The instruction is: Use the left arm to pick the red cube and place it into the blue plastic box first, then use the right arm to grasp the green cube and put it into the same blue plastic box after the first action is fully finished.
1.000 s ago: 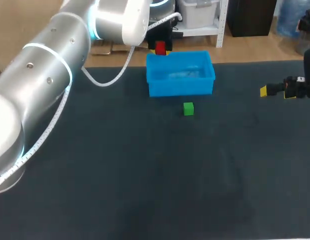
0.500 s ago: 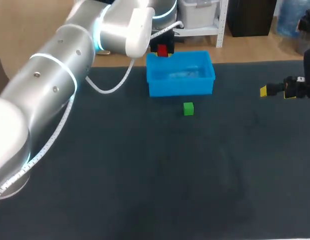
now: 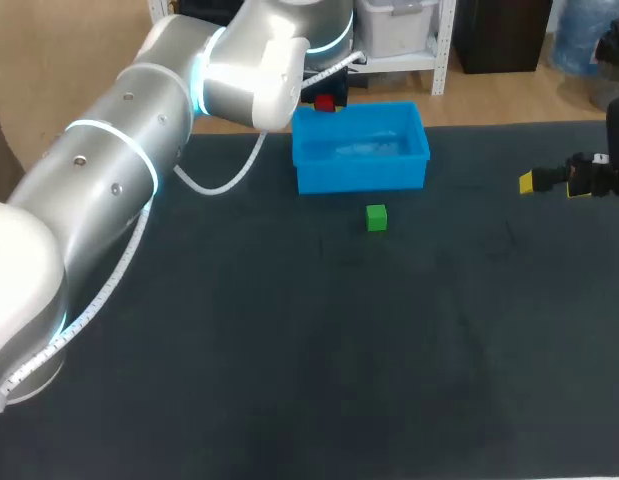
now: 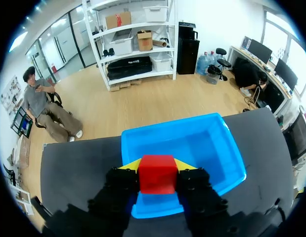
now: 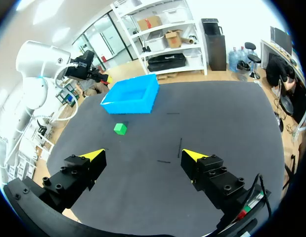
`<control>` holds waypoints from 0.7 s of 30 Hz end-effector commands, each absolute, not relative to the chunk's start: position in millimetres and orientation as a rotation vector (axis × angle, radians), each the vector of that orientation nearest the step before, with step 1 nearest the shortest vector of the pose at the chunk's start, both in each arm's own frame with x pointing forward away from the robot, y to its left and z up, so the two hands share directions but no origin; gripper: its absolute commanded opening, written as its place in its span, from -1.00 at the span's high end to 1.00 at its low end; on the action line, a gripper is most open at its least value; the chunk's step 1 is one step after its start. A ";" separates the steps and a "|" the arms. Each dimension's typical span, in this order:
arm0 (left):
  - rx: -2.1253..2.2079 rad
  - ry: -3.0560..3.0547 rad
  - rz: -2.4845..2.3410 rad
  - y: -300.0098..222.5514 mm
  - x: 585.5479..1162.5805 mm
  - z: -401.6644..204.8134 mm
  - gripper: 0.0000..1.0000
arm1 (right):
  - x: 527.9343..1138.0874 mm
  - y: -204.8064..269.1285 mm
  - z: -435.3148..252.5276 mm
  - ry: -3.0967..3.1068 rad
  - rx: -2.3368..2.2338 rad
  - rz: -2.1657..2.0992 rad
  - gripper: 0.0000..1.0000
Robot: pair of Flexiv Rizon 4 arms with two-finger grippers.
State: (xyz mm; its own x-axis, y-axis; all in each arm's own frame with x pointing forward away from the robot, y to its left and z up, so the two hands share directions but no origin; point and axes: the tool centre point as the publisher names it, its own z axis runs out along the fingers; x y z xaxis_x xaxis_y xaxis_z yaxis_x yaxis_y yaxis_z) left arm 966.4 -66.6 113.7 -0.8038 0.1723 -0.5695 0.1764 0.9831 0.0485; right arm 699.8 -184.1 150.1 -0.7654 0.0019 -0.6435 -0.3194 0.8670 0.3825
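**Red cube held at the box's rim; release not yet made**

The first step of the task is in hand. The left claw holds the red cube, one yellow tip pressed to each side of it. In the left wrist view the blue plastic box lies just ahead of and below the cube, and the cube hangs about over the box's nearer edge. In the head view the left arm reaches across from the left, and the cube shows at the box's far left corner. From these views I cannot tell whether the cube is already over the open inside or just short of it.

The box looks empty. The green cube sits on the table just in front of the box, apart from its wall. The right claw stands wide with nothing between its fingers, at the right side of the table and well apart from the green cube.

By my judgement, the next move calls for bringing the red cube squarely over the inside of the box, lowering it a little and spreading the fingers. The left arm should then pull clear, because the right arm's approach to the green cube runs close by the box wall.

No label or writing can be made out on the cubes, the box or the table.
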 end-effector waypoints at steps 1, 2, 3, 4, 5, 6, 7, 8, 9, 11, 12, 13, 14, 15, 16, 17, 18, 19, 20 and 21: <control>0.258 2.821 0.041 -75.8 994.2 116.4 1.00 | 700.0 -184.4 149.8 2.373 -0.230 0.635 -1.00; 0.257 2.822 0.043 -75.5 995.1 115.6 1.00 | 700.0 -184.4 149.8 2.373 -0.230 0.635 -1.00; 0.256 2.823 0.044 -75.4 995.6 115.1 1.00 | 700.0 -184.4 149.8 2.373 -0.230 0.635 -1.00; 0.256 2.823 0.046 -75.3 995.8 115.0 1.00 | 700.0 -184.4 149.8 2.373 -0.230 0.635 -1.00; 0.256 2.823 0.046 -75.3 996.0 114.7 1.00 | 700.0 -184.4 149.8 2.373 -0.230 0.635 -1.00; 0.255 2.824 0.047 -75.2 996.1 114.6 1.00 | 700.0 -184.4 149.8 2.373 -0.230 0.635 -1.00; 0.255 2.824 0.047 -75.1 996.2 114.6 1.00 | 700.0 -184.4 149.8 2.373 -0.230 0.635 -1.00; 0.254 2.825 0.048 -75.0 996.4 114.3 1.00 | 700.0 -184.4 149.8 2.373 -0.230 0.635 -1.00; 0.253 2.825 0.048 -74.8 996.7 113.9 1.00 | 700.0 -184.4 149.8 2.373 -0.230 0.635 -1.00; 0.252 2.826 0.050 -74.7 996.9 113.7 1.00 | 700.0 -184.4 149.8 2.373 -0.230 0.635 -1.00; 0.252 2.826 0.051 -74.7 997.0 113.6 1.00 | 700.0 -184.4 149.8 2.373 -0.230 0.635 -1.00; 0.254 2.828 0.059 -74.6 997.7 113.1 1.00 | 700.0 -184.4 149.8 2.373 -0.230 0.635 -1.00; 0.247 2.831 0.069 -74.7 998.3 112.6 0.76 | 700.0 -184.4 149.8 2.373 -0.230 0.635 -1.00; 0.247 2.831 0.068 -74.7 998.8 112.2 -0.44 | 700.0 -184.4 149.8 2.373 -0.230 0.635 -1.00; 0.246 2.832 0.070 -74.7 999.0 112.1 -1.00 | 700.0 -184.4 149.8 2.373 -0.230 0.635 -1.00; 0.244 2.832 0.072 -74.7 999.1 112.0 -1.00 | 700.0 -184.4 149.8 2.373 -0.230 0.635 -1.00; 0.242 2.833 0.074 -74.5 999.4 112.0 -1.00 | 700.0 -184.4 149.8 2.373 -0.230 0.635 -1.00; 0.241 2.834 0.075 -74.4 999.7 111.9 -1.00 | 700.0 -184.4 149.8 2.373 -0.230 0.635 -1.00; 0.240 2.834 0.076 -74.3 999.9 111.8 -1.00 | 700.0 -184.4 149.8 2.373 -0.230 0.635 -1.00; 0.240 2.835 0.078 -74.2 1000.0 111.7 -1.00 | 700.0 -184.4 149.8 2.373 -0.230 0.635 -1.00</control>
